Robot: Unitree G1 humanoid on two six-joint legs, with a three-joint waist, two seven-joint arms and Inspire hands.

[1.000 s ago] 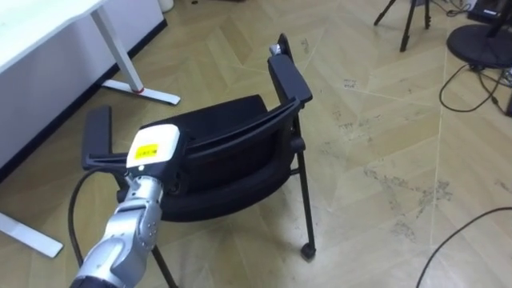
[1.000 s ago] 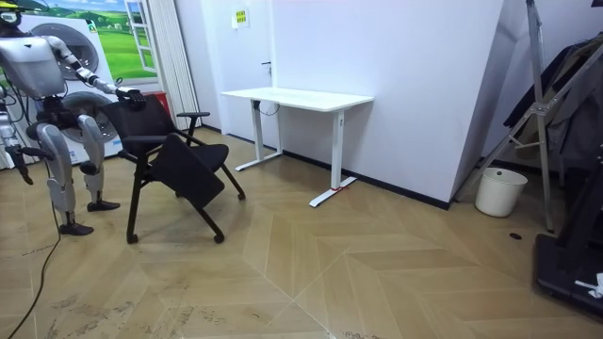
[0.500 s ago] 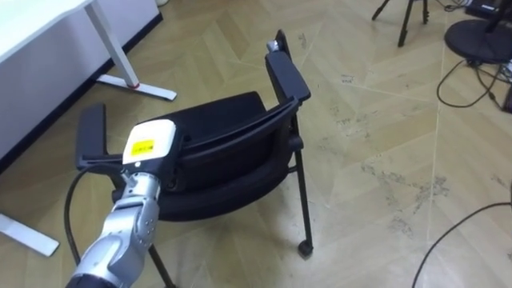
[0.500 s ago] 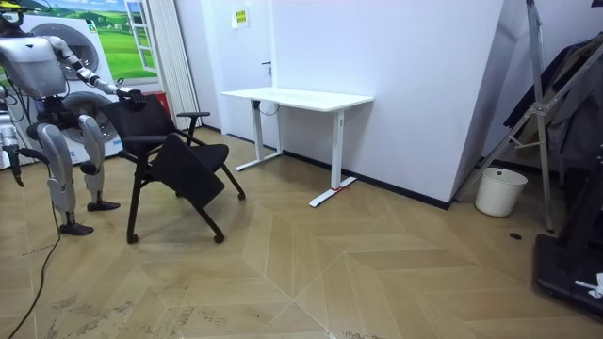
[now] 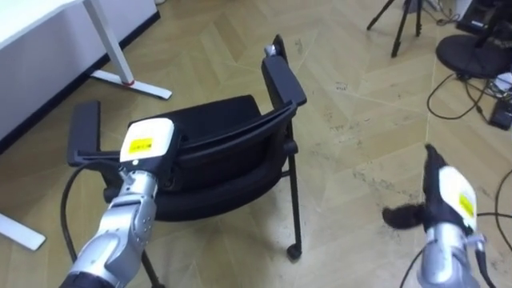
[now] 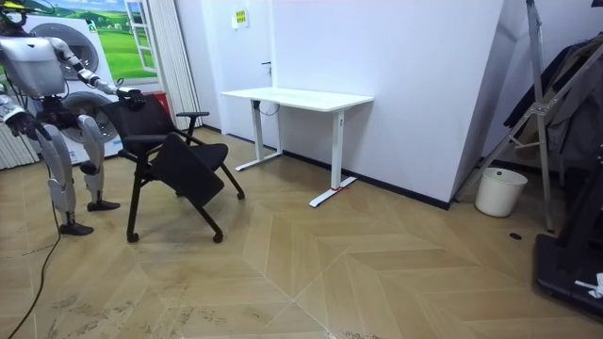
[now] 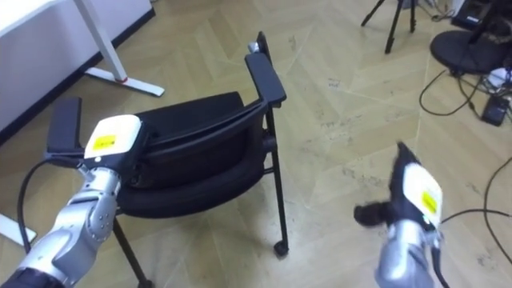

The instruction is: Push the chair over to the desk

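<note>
A black chair (image 5: 216, 120) with armrests and small wheels stands on the wood floor in front of me, its backrest (image 5: 240, 132) nearest to me. My left hand (image 5: 146, 142) rests on the top of the backrest at its left end, fingers hidden behind the rim. At the lower right my right hand (image 5: 442, 204) hangs in the air, open, fingers straight, apart from the chair. In the room view I stand behind the chair (image 6: 174, 155), which stands upright on its legs.
The white desk's leg and foot (image 5: 120, 68) lie left of the chair. A tripod (image 5: 404, 20), a round black base (image 5: 472, 48) and floor cables (image 5: 448, 80) sit at the far right. A white bin (image 6: 499, 191) stands by the wall.
My right hand has risen into view at the lower right. The left hand stays on the backrest. The view has shifted slightly.
</note>
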